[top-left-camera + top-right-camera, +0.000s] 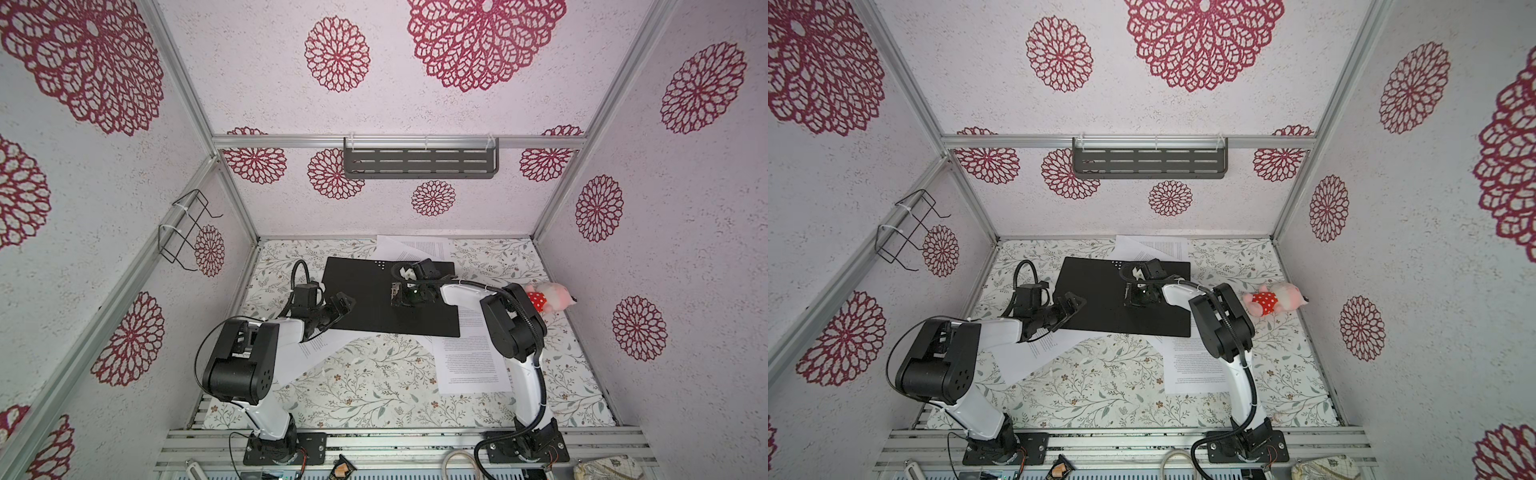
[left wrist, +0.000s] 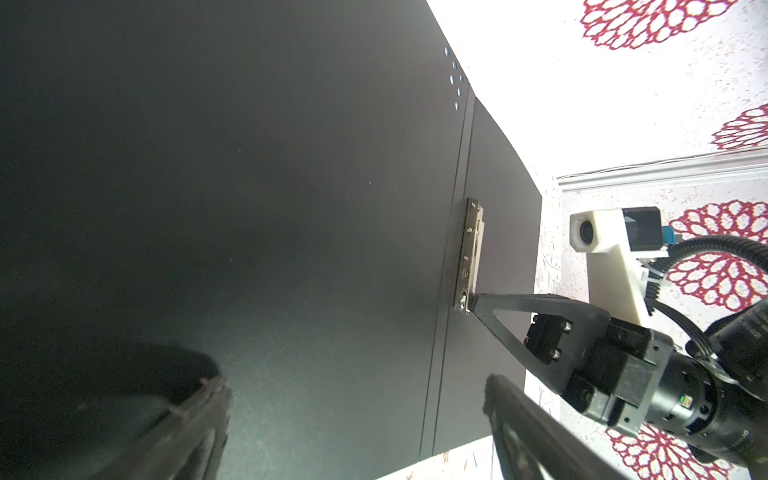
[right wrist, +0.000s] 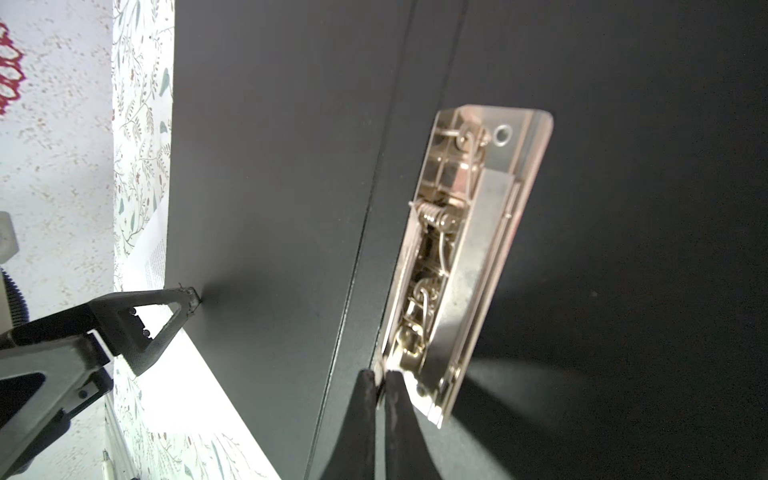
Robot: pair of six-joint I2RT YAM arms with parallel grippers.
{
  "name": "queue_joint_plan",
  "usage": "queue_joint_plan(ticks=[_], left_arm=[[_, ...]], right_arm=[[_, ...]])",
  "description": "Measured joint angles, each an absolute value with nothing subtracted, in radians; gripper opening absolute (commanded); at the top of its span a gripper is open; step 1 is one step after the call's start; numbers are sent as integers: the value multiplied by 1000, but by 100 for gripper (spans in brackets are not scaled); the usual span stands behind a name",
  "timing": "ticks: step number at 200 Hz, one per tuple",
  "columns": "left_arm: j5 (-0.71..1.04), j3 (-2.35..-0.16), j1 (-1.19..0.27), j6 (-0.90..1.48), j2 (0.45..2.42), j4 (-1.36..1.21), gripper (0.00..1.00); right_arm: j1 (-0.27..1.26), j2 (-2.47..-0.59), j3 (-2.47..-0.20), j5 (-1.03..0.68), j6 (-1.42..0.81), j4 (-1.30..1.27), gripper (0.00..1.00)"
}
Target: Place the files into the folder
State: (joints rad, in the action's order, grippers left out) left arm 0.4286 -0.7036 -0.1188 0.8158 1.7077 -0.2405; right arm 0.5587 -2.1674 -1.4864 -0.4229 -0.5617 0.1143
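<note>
The folder [image 1: 365,303] lies open on the table with its black inside up, seen in both top views [image 1: 1100,303]. Its metal spine clip [image 3: 465,257] sits near the fold. My right gripper [image 3: 380,378] is shut, its tips pinching the near end of the clip [image 2: 469,249]. My left gripper [image 2: 355,384] stands open over the folder's left cover, one finger [image 3: 183,303] touching the cover's edge. White printed files lie partly under the folder: one behind [image 1: 415,247], one at the front right [image 1: 469,357], one at the front left [image 1: 307,353] below my left arm.
A pink plush toy in a red dress [image 1: 548,301] lies by the right wall. A grey slotted shelf [image 1: 419,160] hangs on the back wall and a wire rack [image 1: 187,232] on the left wall. The table has a floral cover [image 1: 374,386].
</note>
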Motion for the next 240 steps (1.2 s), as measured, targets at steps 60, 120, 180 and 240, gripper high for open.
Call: queue_joint_plan(ticks=[60,120,180,240], left_arm=[[410,-715,-120,816,1713,-223,99],[403,-718,-120,816,1716,-215,99],[390,-722,-121,816,1718,-212,99],[364,-724,-121,817,1733,-240,98]], right_arm=[[548,-2167,-1446,-443,-575,51,0],[537,-2167,-1400,-451,-578,-23,0],[526,-2122,-1367,-480,-585,-53,0],[519,-2070,-1382,-494,-566,-4,25]])
